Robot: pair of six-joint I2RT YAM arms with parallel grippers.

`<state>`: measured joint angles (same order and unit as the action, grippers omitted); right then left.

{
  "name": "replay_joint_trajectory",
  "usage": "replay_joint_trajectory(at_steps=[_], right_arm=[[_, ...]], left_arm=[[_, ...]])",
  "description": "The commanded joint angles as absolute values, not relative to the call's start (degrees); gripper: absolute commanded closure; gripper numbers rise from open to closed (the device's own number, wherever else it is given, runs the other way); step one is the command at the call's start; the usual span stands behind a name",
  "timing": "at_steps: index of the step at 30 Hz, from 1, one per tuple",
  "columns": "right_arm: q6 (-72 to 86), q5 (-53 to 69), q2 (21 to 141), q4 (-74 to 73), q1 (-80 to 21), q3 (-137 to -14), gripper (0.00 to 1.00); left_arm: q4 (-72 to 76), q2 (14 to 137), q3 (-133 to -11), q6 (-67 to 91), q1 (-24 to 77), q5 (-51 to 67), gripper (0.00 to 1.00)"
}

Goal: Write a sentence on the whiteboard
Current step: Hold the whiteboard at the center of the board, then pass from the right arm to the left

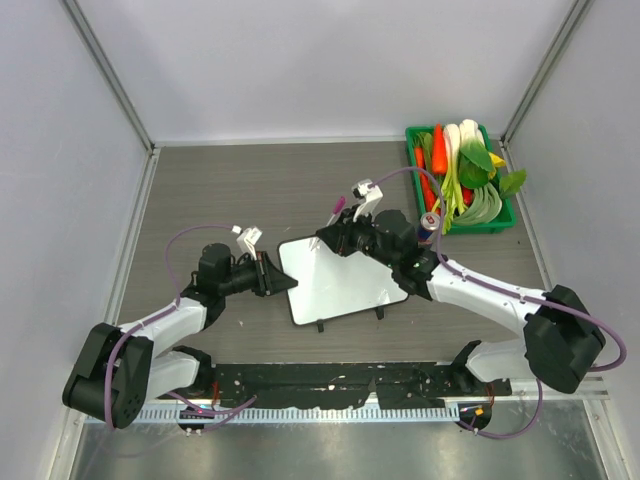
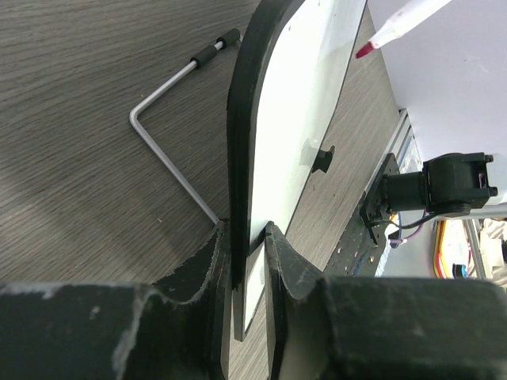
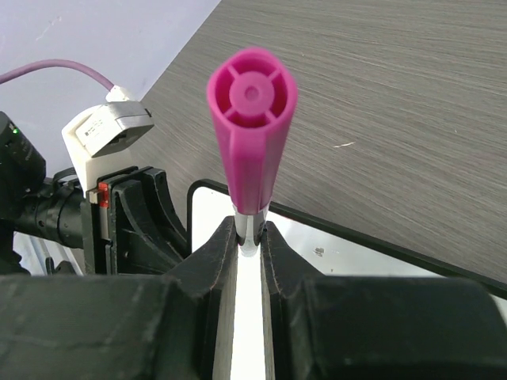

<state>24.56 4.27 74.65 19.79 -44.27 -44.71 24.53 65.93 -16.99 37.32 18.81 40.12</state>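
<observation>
The whiteboard [image 1: 345,282] lies mid-table, tilted up on its feet; its face is blank and no sentence shows. My left gripper [image 1: 272,275] is shut on its left edge; in the left wrist view the board [image 2: 305,111] stands edge-on between my fingers [image 2: 247,241]. My right gripper [image 1: 335,238] is shut on a pink-capped marker [image 1: 330,222] over the board's far-left corner. The right wrist view shows the marker's pink end [image 3: 252,134] above my gripper [image 3: 250,236] and the board [image 3: 364,265] below. The marker tip [image 2: 366,50] is near the board face; I cannot tell whether it touches.
A green tray [image 1: 478,229] of vegetables sits at the back right, with a small can [image 1: 430,222] beside my right arm. The board's bent wire stand [image 2: 158,138] rests on the table behind it. Walls enclose the table on three sides.
</observation>
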Motion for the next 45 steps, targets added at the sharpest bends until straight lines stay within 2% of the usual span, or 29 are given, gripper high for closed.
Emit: replay_joint_trajectory(at_steps=[1, 23, 45], right_arm=[[24.17, 2.46, 75.85, 24.69, -44.82, -47.11, 0.99], [25.05, 0.18, 78.58, 26.02, -45.09, -46.67, 0.99], [23.38, -8.96, 76.99, 21.98, -45.00, -45.35, 0.99]], left_arm=[[23.73, 65.65, -17.05, 35.24, 18.72, 37.00, 1.00], [24.17, 65.65, -16.79, 35.24, 18.72, 37.18, 1.00], [24.35, 65.92, -16.87, 35.33, 18.72, 37.44, 1.00]])
